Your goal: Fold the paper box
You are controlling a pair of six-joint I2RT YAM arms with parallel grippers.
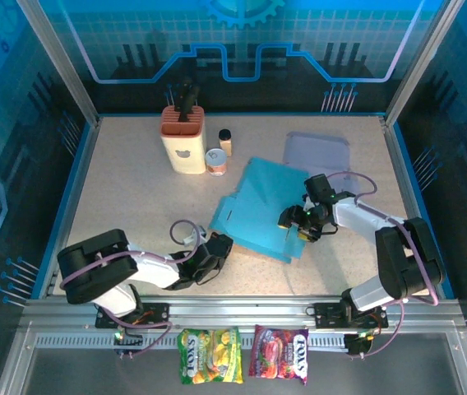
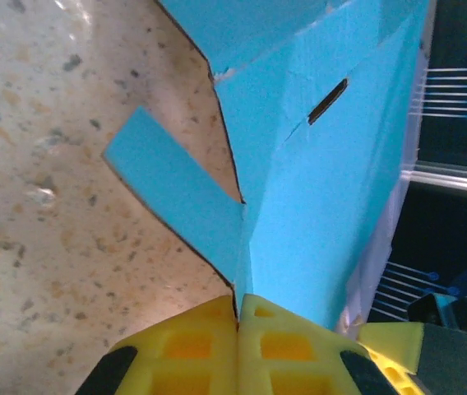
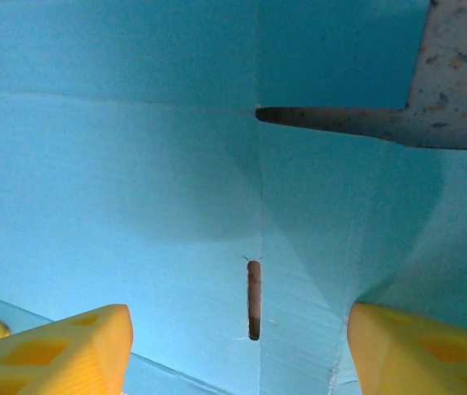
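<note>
With my left end effector [image 2: 238,319] shut on the 7 o'clock corner of the paper box [image 1: 258,197] on the tabletop [image 1: 135,206] and my right end effector [image 3: 238,329] open above its 4 o'clock edge, I judged it light, crease-prone, best edge-held.

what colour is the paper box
The paper box is light blue, best seen in the right wrist view.

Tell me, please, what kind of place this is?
Probably a robot test cell: an aluminium frame encloses a speckled table, printed blue panels form the walls, and a left arm and right arm are mounted at the near edge.
</note>
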